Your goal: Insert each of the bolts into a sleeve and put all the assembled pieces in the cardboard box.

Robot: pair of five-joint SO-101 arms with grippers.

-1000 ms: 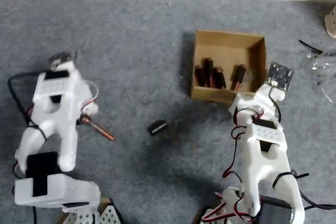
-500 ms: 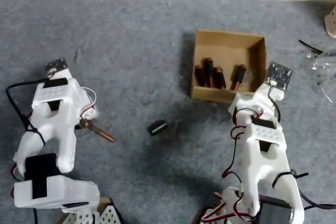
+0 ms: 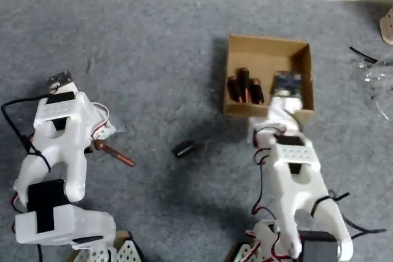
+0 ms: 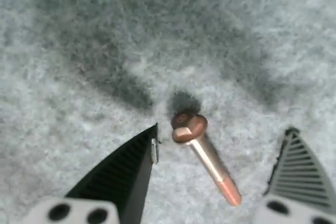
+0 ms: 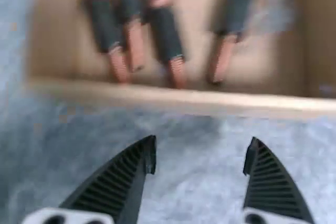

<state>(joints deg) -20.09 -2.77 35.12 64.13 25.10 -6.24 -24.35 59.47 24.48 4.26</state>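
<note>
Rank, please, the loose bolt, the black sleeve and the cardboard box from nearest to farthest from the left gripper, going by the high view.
1. Bolt: beside the left arm.
2. Black sleeve: mid-table, between the arms.
3. Cardboard box: farther right, ahead of the right arm.

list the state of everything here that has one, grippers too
left gripper: open, fingers either side of the bolt, not gripping it
right gripper: open, empty
bolt: lying loose on the carpet, no sleeve on it
sleeve: lying alone on the carpet, no bolt showing in it
cardboard box: open, four assembled pieces inside
</note>
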